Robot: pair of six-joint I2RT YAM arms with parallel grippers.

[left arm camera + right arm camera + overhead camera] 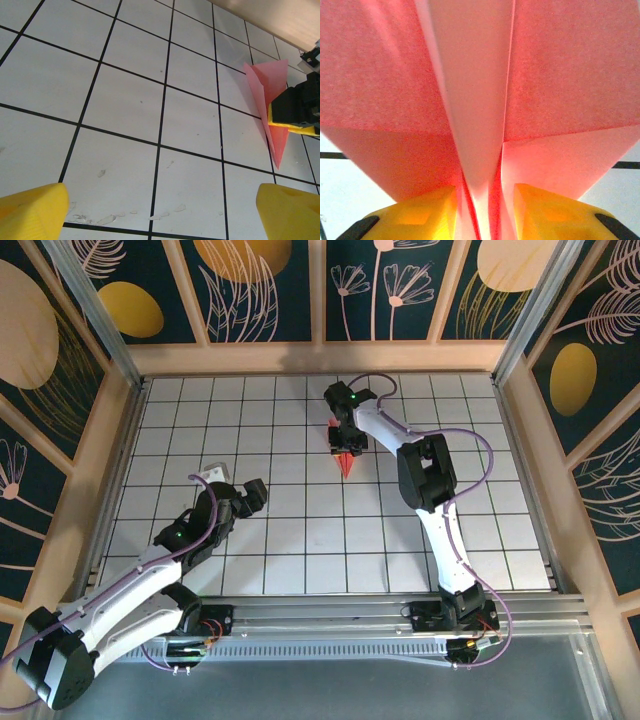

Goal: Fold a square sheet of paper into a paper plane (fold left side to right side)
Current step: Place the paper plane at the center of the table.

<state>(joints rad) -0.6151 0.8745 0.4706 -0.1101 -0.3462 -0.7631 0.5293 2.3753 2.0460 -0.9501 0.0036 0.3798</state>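
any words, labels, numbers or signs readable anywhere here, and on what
None can be read.
paper plane: plain pink, no print.
table: black grid lines, no figures.
wall panels: flower and leaf drawings, no letters.

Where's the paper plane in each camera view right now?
Top external: paper plane at upper centre, tip pointing toward the bottom.
Left wrist: at the right edge, upper half.
Right wrist: across most of the frame.
Shared landmark: the right arm's yellow fingers pinching it.
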